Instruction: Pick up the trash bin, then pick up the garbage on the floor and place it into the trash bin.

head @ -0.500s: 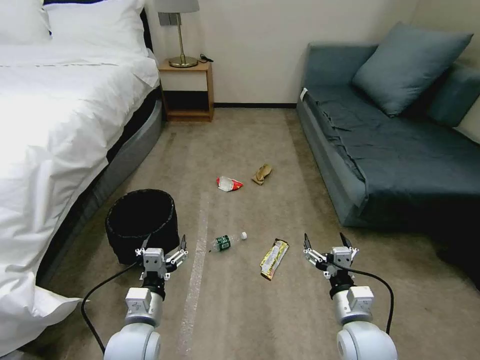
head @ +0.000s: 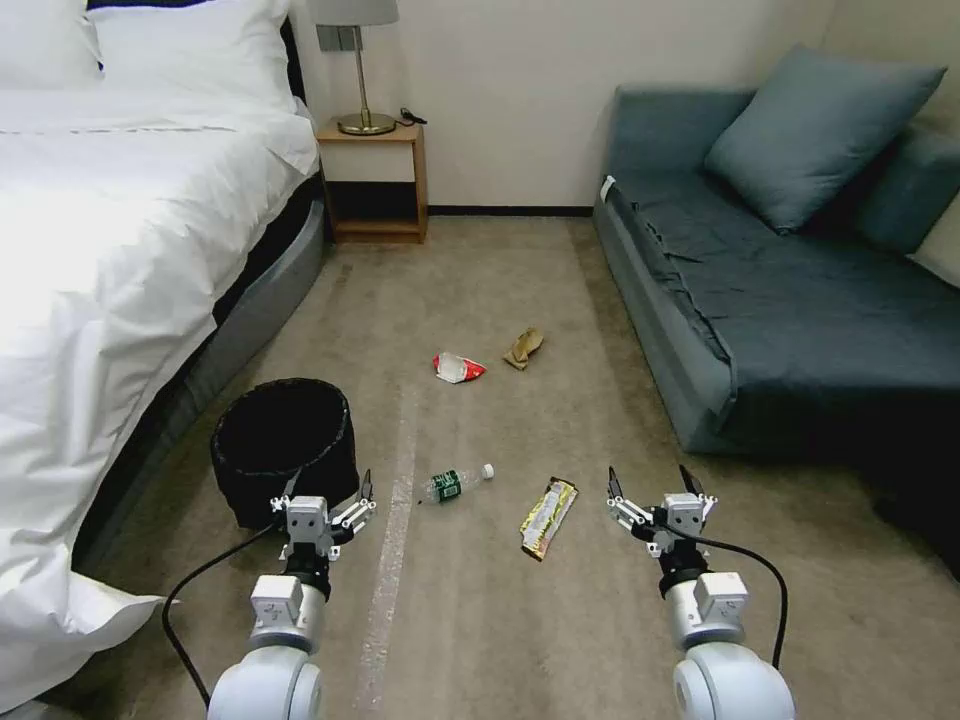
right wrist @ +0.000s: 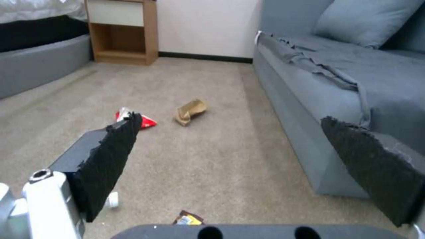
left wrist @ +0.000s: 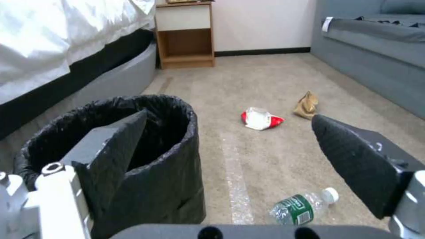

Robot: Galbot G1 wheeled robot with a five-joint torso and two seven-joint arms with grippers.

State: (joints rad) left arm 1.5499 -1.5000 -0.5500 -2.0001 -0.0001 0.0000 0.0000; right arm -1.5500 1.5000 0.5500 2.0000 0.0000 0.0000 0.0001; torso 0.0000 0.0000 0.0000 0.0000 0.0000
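Note:
The round black trash bin [head: 283,440] [left wrist: 164,139] with its black bag liner stands upright on the carpet beside the bed. My left gripper [head: 329,492] [left wrist: 228,132] hovers open just in front of the bin's near rim, holding nothing. My right gripper [head: 649,480] [right wrist: 230,139] is open too, over bare carpet near the sofa. The garbage lies between them: a clear bottle [head: 456,484] [left wrist: 303,207] with a green label, a long gold wrapper [head: 549,516], and farther off a red-white packet [head: 458,367] [left wrist: 261,119] [right wrist: 146,121] and a tan paper wad [head: 524,347] [left wrist: 306,105] [right wrist: 190,111].
A white-sheeted bed [head: 110,250] runs along the left. A blue-grey sofa [head: 790,300] with cushions runs along the right. A wooden nightstand [head: 375,180] with a lamp stands against the far wall. Carpet [head: 480,620] stretches between them.

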